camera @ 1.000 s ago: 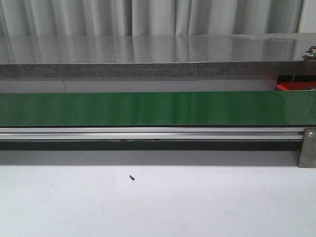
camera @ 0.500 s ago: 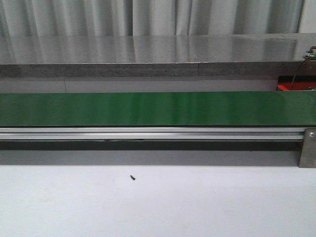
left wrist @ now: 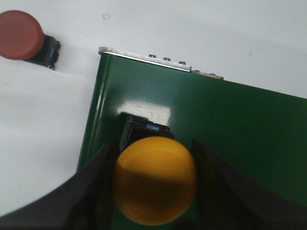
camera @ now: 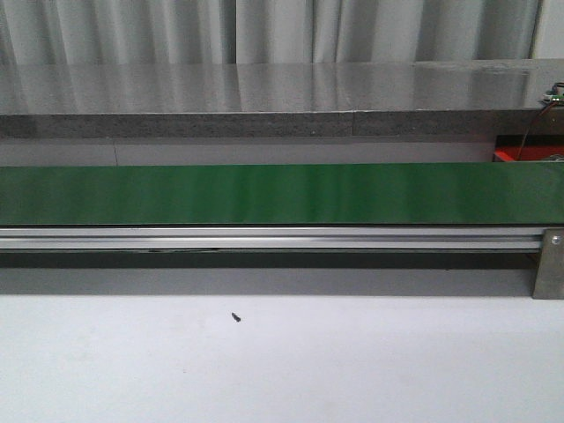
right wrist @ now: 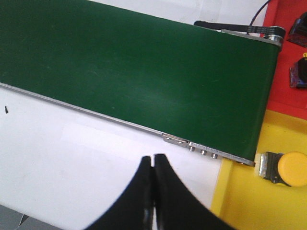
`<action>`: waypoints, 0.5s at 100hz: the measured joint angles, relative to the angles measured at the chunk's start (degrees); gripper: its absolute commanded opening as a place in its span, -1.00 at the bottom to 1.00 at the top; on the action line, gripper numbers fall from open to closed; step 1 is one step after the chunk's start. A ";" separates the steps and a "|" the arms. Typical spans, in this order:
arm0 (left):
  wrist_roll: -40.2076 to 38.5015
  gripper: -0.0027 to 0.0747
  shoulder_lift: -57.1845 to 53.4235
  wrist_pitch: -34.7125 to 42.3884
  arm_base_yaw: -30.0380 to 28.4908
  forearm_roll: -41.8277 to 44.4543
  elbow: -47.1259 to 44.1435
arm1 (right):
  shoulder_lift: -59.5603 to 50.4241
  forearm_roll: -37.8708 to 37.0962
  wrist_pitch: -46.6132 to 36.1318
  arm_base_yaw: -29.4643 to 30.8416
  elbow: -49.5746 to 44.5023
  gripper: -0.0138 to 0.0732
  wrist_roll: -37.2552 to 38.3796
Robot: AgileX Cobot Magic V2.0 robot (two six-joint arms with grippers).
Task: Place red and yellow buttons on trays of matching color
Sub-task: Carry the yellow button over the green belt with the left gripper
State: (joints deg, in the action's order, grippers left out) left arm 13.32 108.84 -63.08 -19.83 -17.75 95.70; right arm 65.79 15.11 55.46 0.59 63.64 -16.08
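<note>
I find no text, label, brand, number or sign that I can read in any of these views.

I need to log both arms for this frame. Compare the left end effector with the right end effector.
The left end effector has its fingers spread on either side of a yellow button over the green belt; the right end effector holds nothing. The left's fingers stand apart; the right's are pressed together. The right hangs over the white table beside the belt. Both have black fingers.
</note>
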 measured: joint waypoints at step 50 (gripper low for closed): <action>0.00 -0.48 0.47 2.02 1.14 0.12 -2.81 | 0.00 0.00 0.00 0.00 0.00 -0.85 0.00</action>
State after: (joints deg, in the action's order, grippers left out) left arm 13.32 109.31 -61.06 -18.69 -17.63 92.89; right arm 65.79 15.11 55.46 0.59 63.64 -16.08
